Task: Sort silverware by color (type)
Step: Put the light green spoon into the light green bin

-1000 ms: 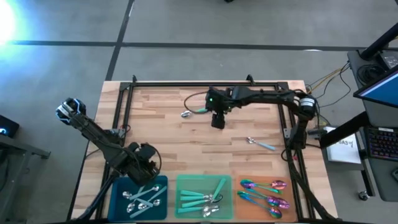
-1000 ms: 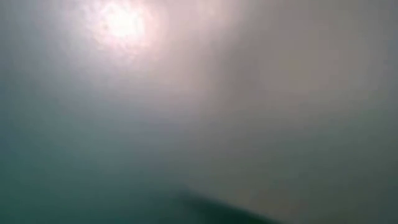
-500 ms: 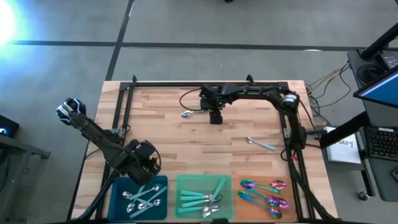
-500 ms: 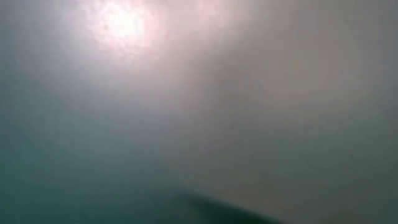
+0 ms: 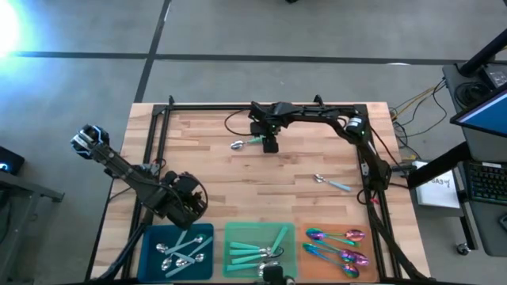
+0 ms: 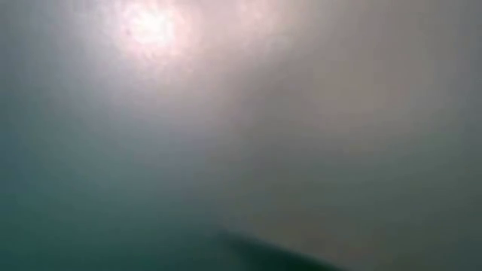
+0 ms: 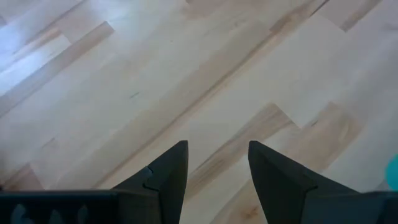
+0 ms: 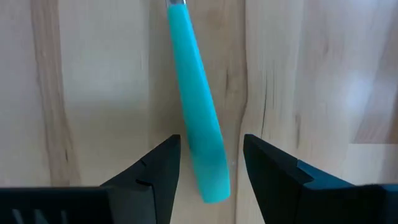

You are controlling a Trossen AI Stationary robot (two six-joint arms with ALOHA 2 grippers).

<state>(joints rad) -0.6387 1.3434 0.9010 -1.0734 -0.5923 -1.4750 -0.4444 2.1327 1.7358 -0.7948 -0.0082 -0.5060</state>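
Note:
A teal-green-handled spoon lies flat on the wood at the far middle of the table. My right gripper is open over the free end of the spoon's handle. Its fingers stand on either side of the handle and I see no touch. A pale-blue-handled spoon lies at the right. My left gripper is open and empty over bare wood, just beyond the blue tray. The low view shows only haze.
Three flat trays stand along the near edge. The blue one holds pale-blue-handled spoons. The green one holds teal-handled spoons. The orange one holds iridescent purple spoons. A black frame runs round the table's far and side edges.
My right gripper has gone toward the table's left and far edges, ending over the handle end of the teal spoon. The spoon has stayed where it was. My left gripper has shifted a little away from the blue tray.

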